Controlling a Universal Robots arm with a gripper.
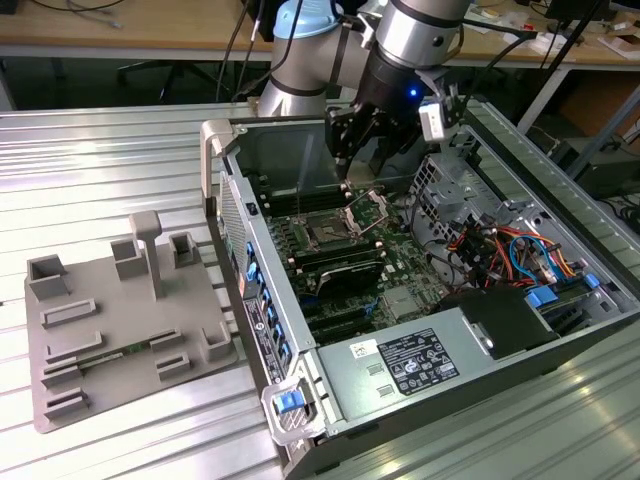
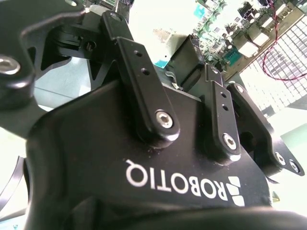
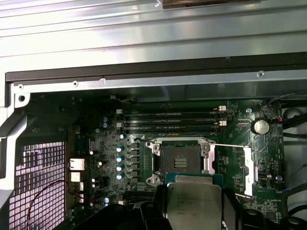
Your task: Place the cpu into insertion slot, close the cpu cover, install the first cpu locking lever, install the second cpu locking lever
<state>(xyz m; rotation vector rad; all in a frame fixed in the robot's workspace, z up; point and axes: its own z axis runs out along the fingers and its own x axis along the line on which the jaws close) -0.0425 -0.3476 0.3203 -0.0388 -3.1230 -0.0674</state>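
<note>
Tool (image 1: 360, 158): black two-finger tool on the arm, hanging inside the open computer case directly over the insertion slot; its fingers (image 3: 160, 208) are clamped on two opposite edges of the cpu.
Cpu (image 3: 194, 203): silvery-grey square chip with a greenish rim, held flat in the tool, near the insertion slot but apart from it and not seated.
Insertion slot (image 3: 181, 158): dark square socket with a silvery rim on the green board, uncovered, its contact field exposed.
Cpu cover (image 3: 248, 168): silvery frame plate swung open on its hinge, lying just beside the insertion slot.
Locking lever (image 3: 229, 145): thin wire rod spanning from the insertion slot's rim toward the opened cover.
Memory slots (image 3: 172, 120): long dark rows just beside the insertion slot, on the side away from the cpu.
Computer case (image 1: 225, 160): lies open on its side, enclosing the insertion slot.
Surface (image 1: 100, 160): ribbed metal, carrying the case.
Grey fixture tray (image 1: 120, 330): on the surface, well apart from the insertion slot, toward the exterior view's left.
</note>
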